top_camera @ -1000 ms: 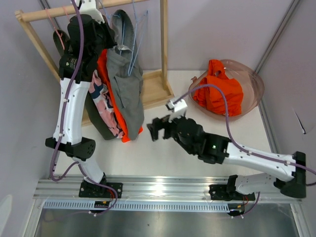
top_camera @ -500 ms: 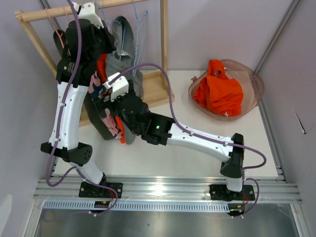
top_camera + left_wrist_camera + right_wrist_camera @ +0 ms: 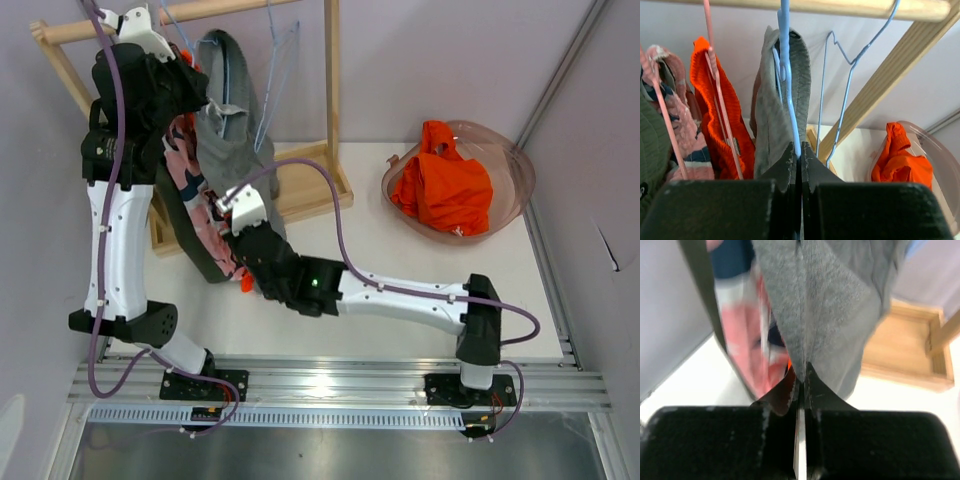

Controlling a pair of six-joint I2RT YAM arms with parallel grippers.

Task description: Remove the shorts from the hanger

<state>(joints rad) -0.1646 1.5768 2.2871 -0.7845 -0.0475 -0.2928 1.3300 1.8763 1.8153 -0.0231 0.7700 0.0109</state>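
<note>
A wooden rack [image 3: 333,100] fills the upper left of the overhead view, and four pairs of shorts hang bunched from its top rod [image 3: 850,7]. The dark olive green shorts [image 3: 195,252] hang lowest and farthest left. The grey shorts [image 3: 235,110] are draped over a blue hanger [image 3: 785,75], their soft knit folded in two long flaps. The pink patterned shorts [image 3: 195,195], with navy and white bands, sit between them. The hanging orange pair [image 3: 710,115] is on a pink hanger [image 3: 715,95] just left of the grey. The second orange pair [image 3: 445,185] lies crumpled in a clear bowl [image 3: 517,165] at the right of the table. The left arm [image 3: 115,220] rises steeply along the left edge to the rod. Its left gripper [image 3: 799,152] is pinched tight on the blue hanger's wire where the grey cloth hangs. The right arm [image 3: 400,295] stretches low from the lower right across to the centre left. The right gripper [image 3: 801,377] is clamped narrow on the bottom hem of the grey shorts.
</note>
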